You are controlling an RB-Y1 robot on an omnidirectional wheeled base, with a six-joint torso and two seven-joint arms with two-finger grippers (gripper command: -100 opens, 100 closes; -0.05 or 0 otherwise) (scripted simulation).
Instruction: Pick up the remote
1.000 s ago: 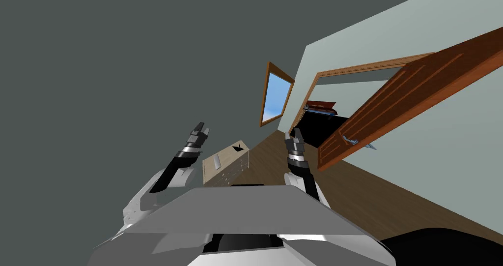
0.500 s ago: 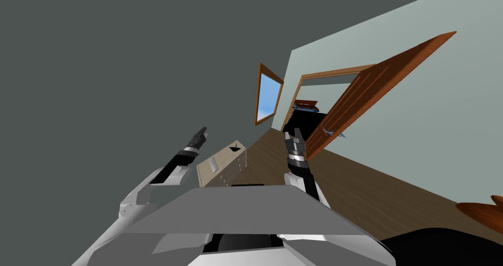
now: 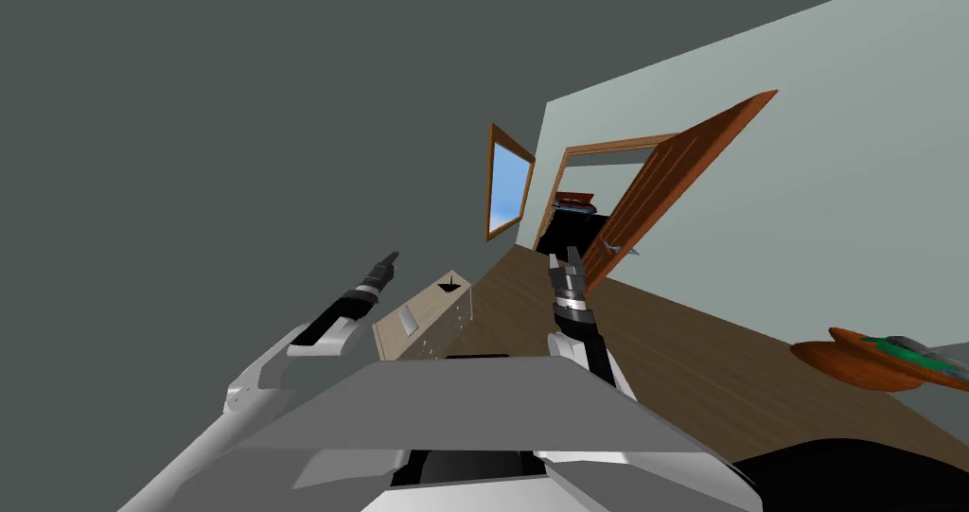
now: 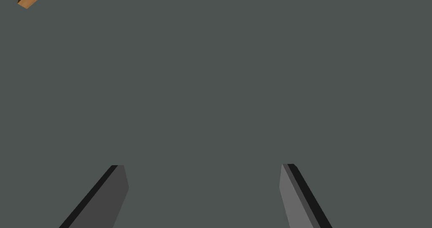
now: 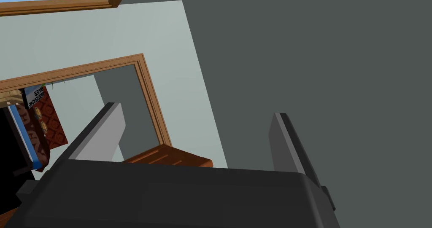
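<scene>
Remote, as best I can tell, is the small pale grey slab (image 3: 409, 319) lying flat on the top of the light wooden dresser (image 3: 445, 322). I cannot make out any buttons on it, so the call is not certain. From the head it sits between the two arms, closer to the left forearm, and neither hand touches it. A small dark pointed object (image 3: 452, 285) stands farther along the same top, on the side toward the right gripper.

Left gripper (image 4: 202, 166) is raised ahead of the left shoulder, its two fingers spread wide with nothing between them, facing a flat dark grey wall (image 3: 237, 109).

Right gripper (image 5: 196, 109) is up too, jaws wide and empty. Beyond its fingers (image 5: 103, 130) is a wood-trimmed doorway (image 5: 147, 95) in a pale green wall. Past the finger on that side hangs a red patterned book (image 5: 40, 116) with a blue edge. Its spine reads "BRISBANE", with a second line that looks like "RIVER". The top edge of the open brown door (image 5: 168, 156) shows just above the gripper body.

From the head, that door (image 3: 681, 170) swings out over the wooden floor (image 3: 700, 364) beyond the right hand. A framed window (image 3: 506, 183) lies between the two hands, farther off. A round wooden table (image 3: 852, 362) with something green and grey on it sits well out to the right arm's outer side.
</scene>
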